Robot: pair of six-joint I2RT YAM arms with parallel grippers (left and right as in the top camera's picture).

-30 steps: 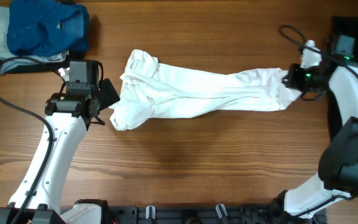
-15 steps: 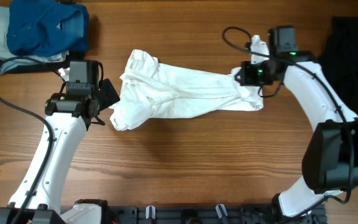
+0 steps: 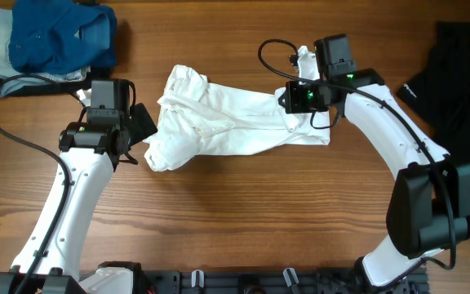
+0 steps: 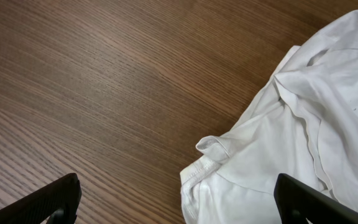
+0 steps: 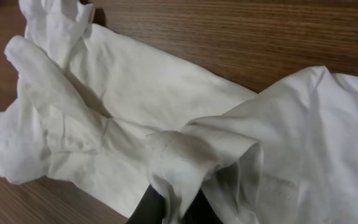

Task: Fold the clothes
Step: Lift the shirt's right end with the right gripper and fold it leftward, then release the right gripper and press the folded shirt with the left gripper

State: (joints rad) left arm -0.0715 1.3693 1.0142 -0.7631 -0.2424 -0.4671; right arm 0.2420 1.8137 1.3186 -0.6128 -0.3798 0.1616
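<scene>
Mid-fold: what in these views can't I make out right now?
Right claw tips: right wrist view, wrapped in white shirt cloth, cut by bottom edge.
Black garment: overhead, cut off by right edge.
Blue clothes: overhead, cut by top edge.
Shirt's lower layers: every view, hidden under its own folds.

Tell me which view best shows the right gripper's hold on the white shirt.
Right wrist: the right gripper pinches a bunched fold of the white shirt at the frame's bottom edge. Overhead, the pinch itself is hidden under the gripper. Left wrist shows only the shirt's far end.
</scene>
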